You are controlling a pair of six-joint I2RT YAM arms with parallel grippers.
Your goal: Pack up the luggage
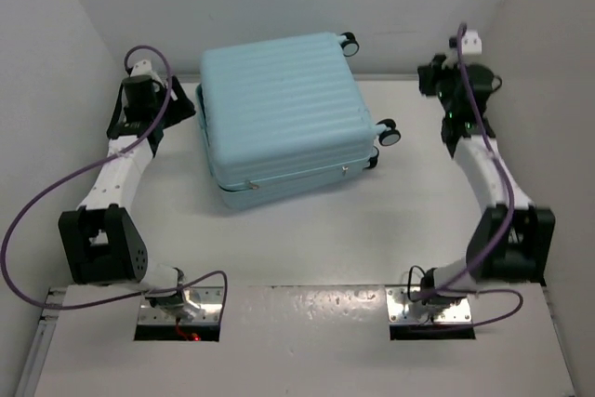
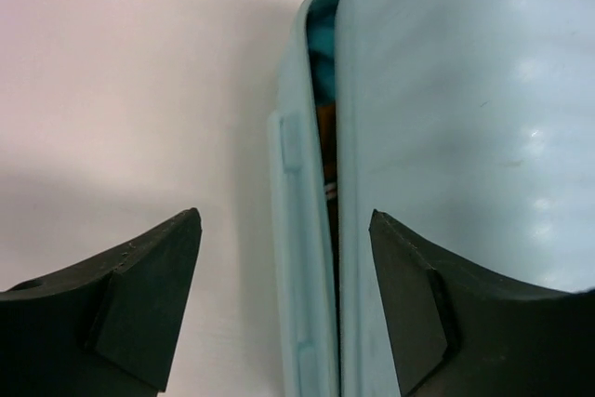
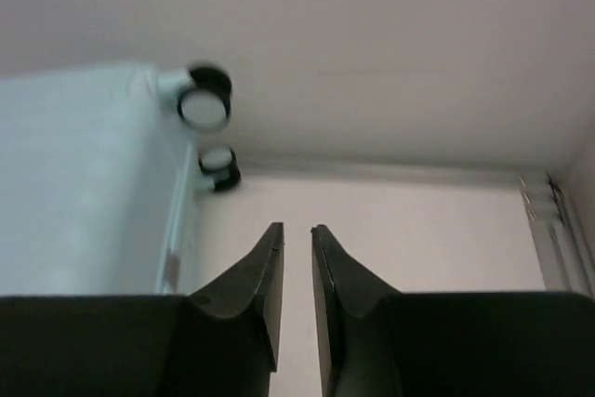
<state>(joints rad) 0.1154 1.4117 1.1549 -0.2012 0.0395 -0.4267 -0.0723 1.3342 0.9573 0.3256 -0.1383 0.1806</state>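
The luggage (image 1: 284, 109), a pale aqua ribbed hard-shell suitcase, lies flat at the back middle of the table, its lid down but with a narrow gap along the left seam. In the left wrist view the luggage (image 2: 465, 90) fills the right side, and turquoise and brown contents (image 2: 323, 72) show through the gap. My left gripper (image 1: 183, 107) is open; in the left wrist view the gripper (image 2: 284, 220) straddles the left edge of the suitcase without gripping it. My right gripper (image 1: 430, 73) is off the suitcase's right side, empty, its jaws (image 3: 297, 230) almost together. The luggage (image 3: 74, 183) shows at the left there.
Black caster wheels (image 1: 388, 132) stick out on the suitcase's right side and also show in the right wrist view (image 3: 204, 99). White walls close in the table at the back and both sides. Purple cables loop from both arms.
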